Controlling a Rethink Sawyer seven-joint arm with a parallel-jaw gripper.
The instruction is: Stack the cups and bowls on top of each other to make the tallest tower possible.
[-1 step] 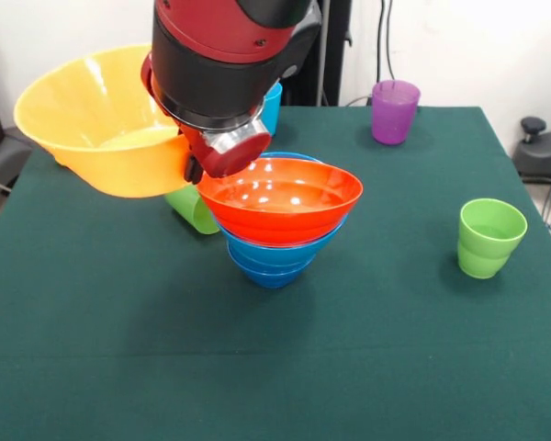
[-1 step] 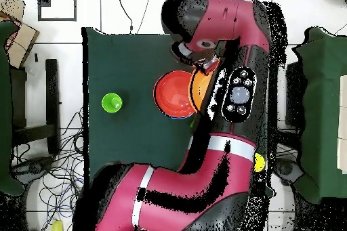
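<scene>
Fingers hidden, grip state unknown | big glossy yellow-orange plastic bowl (image 1: 101, 119) lifted, tilted beside nested orange-red-over-blue bowl tower (image 1: 280, 216) | risk: rim clips tower, topples it

Setting: robotics lab.
Arm: 1 red and black robot arm (image 2: 203, 174) over the table.
Table: green cloth-covered table (image 1: 367, 367), bare white wall behind its far edge.
Cabling: loose cables (image 2: 64, 174) on the tiled floor off the table's side.
Props: plastic bowls (image 1: 280, 197) and cups (image 1: 489, 237) as test objects.
</scene>
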